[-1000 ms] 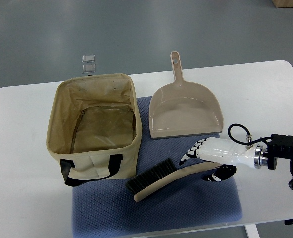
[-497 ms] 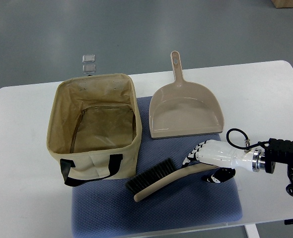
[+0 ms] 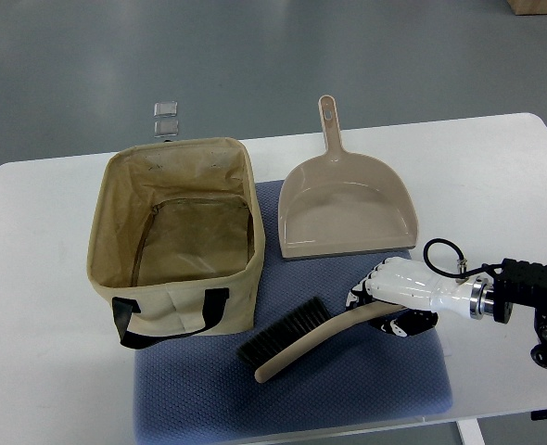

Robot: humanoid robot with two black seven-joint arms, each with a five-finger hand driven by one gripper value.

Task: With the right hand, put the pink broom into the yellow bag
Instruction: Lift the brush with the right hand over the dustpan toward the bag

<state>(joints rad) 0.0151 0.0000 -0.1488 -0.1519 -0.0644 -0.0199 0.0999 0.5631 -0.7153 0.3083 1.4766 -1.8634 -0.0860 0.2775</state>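
Change: since a second ago the right hand [image 3: 392,295] has closed down onto the broom's handle end, and the broom [image 3: 303,337] has turned slightly, its far end showing a little lower against the mat.
Writing: none readable; no brand or label shows on the bag, broom or dustpan.
Right hand: white with dark finger pads, coming in from the right edge; fingers [image 3: 364,287] curled over the top of the handle end, thumb [image 3: 411,324] under it, so it grips the broom narrowly.
Left hand: out of view.
Broom: beige-pink curved handle with dark bristles, seen against the blue mat [image 3: 348,389] in front of the bag, bristle end pointing toward the bag, handle end in the right hand. Whether it is lifted clear of the mat cannot be told.
Yellow bag [image 3: 111,218]: open-topped fabric box with black straps on the near side, standing upright at the left of the table, its right part on the mat; inside shows only its own fabric floor.
Dustpan [image 3: 343,209]: same beige-pink colour, lying flat beyond the hand, handle pointing away from the robot, partly on the mat.
Table [image 3: 496,176]: white, carrying everything.
Floor items: two small clear squares [image 3: 166,119] beyond the table's far edge.
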